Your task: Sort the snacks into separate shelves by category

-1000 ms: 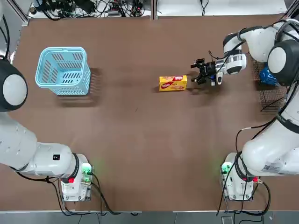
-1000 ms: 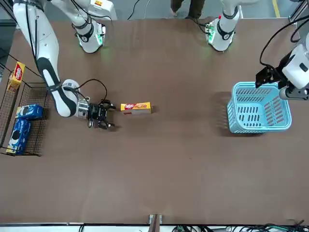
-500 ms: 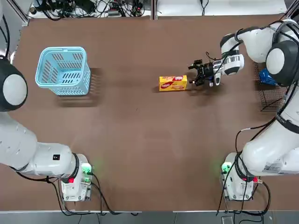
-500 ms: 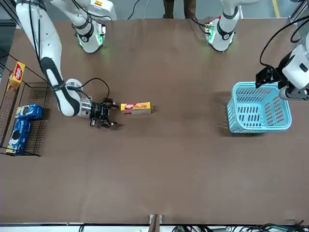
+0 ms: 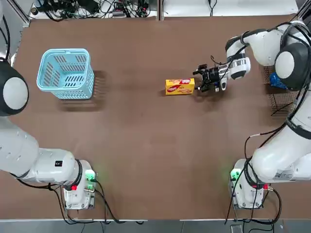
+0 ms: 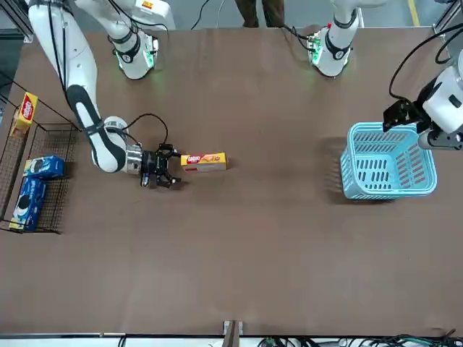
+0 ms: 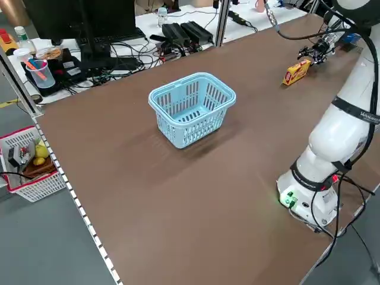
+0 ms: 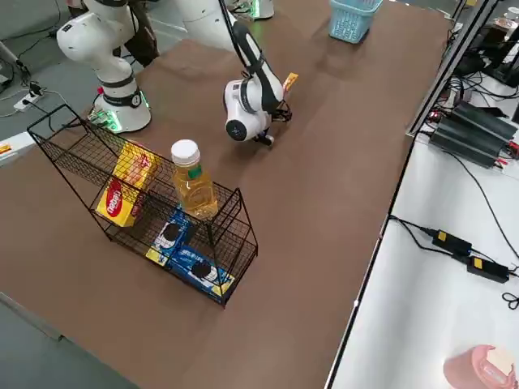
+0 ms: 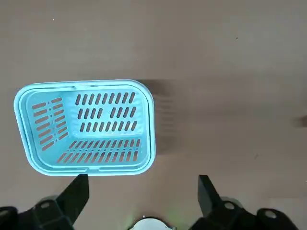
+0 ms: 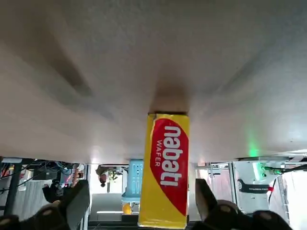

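Yellow box (image 5: 180,86) lies flat mid-surface, well apart from wire rack (image 8: 146,203) at robot's right. Right gripper (image 5: 200,80) level, just beside box end, fingers wide, holding nothing. Left gripper (image 9: 144,191) above light-blue basket (image 5: 65,73), fingers wide, empty.

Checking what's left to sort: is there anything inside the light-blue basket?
No, the light-blue basket shows only its own slotted walls and bare floor in the left wrist view.
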